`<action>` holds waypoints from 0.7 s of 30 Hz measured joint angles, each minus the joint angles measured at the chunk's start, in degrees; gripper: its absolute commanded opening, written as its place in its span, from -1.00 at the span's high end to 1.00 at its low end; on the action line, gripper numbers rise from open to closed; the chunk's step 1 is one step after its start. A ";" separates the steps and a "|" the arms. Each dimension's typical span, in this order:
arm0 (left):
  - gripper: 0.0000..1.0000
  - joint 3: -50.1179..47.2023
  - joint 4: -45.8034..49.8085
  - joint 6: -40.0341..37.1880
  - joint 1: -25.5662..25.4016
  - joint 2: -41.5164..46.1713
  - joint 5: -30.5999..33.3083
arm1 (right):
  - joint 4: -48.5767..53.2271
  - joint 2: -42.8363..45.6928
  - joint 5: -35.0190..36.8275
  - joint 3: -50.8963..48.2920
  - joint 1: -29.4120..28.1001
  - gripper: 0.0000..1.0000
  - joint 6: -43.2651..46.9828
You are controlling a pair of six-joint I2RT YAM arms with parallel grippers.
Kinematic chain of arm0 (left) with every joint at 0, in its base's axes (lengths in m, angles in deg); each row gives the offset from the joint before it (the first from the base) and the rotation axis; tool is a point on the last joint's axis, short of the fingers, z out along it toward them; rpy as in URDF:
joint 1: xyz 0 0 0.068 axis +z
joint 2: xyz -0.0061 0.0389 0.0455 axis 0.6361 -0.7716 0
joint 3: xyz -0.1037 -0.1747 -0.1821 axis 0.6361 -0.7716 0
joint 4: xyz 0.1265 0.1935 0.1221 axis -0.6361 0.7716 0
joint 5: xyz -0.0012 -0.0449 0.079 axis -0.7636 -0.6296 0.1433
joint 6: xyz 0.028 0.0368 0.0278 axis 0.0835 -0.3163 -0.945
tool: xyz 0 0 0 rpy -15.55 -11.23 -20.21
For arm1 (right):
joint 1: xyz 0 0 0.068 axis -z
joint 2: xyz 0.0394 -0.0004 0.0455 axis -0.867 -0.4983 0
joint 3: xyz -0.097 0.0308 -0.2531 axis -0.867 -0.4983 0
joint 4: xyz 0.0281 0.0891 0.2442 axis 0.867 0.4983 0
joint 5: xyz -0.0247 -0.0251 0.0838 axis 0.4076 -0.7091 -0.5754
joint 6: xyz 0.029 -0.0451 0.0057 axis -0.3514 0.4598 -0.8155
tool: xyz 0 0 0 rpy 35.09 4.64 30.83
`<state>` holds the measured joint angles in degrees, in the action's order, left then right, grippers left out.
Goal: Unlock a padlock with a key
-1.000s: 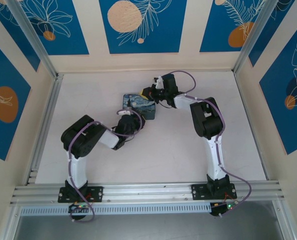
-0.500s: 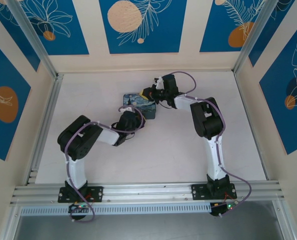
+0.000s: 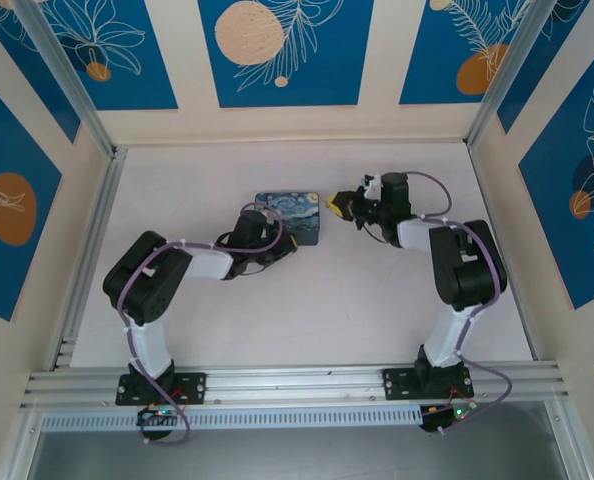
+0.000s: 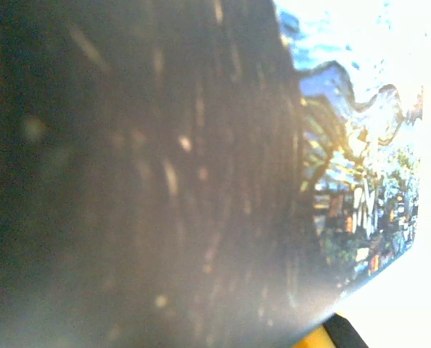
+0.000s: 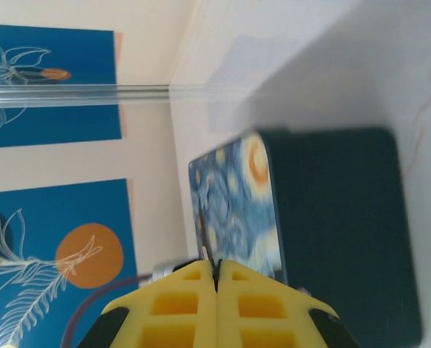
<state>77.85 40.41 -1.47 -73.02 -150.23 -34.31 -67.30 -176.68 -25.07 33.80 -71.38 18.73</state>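
Right, the right gripper [image 5: 217, 270] is sitting with its yellow fingers [image 5: 179, 301] pressed together. A thin sliver is poking out of the seam toward the painted box [image 5: 331, 217]; I'm reading that as the key [image 5: 204, 250], pinched at its head end. In the top view that gripper is hovering just right of the box, apart from it. The left gripper [image 3: 282, 246] is pushing in at the box's near edge on the table [image 3: 177, 200] with its jaws closed. Its wrist camera is blurring at point-blank range, so I'm not able to tell what, if anything, it's pinching. The padlock is too small or too hidden for me to place. I'm guessing it's hanging at the box edge by the left gripper, but I can't confirm that. On handling, the key is looking light, stiff, thin and slick. It's likely going to pivot or slide between the fingers under any side load, so I'm wanting the grip on the flat head, blade sticking straight out, twist applied about the blade's own axis. I'm expecting the padlock to be rigid, heavier than the key and free to swing on its shackle. It's needing a clamp across the body's flat faces with the keyway left exposed, not a hold on the shackle.
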 measured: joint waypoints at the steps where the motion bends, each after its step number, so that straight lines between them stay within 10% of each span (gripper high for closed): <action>1: 1.00 0.00 -0.52 0.96 0.15 0.02 -0.68 | -1.57 1.66 -0.59 -2.80 -0.20 1.00 -0.57; 21: 1.00 -0.96 -13.64 20.22 0.39 0.09 -5.22 | -21.29 11.30 1.73 -27.87 -8.70 1.00 -10.23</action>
<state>76.89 26.77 18.74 -72.63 -150.14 -39.53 -88.59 -165.38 -23.35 5.93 -80.08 8.51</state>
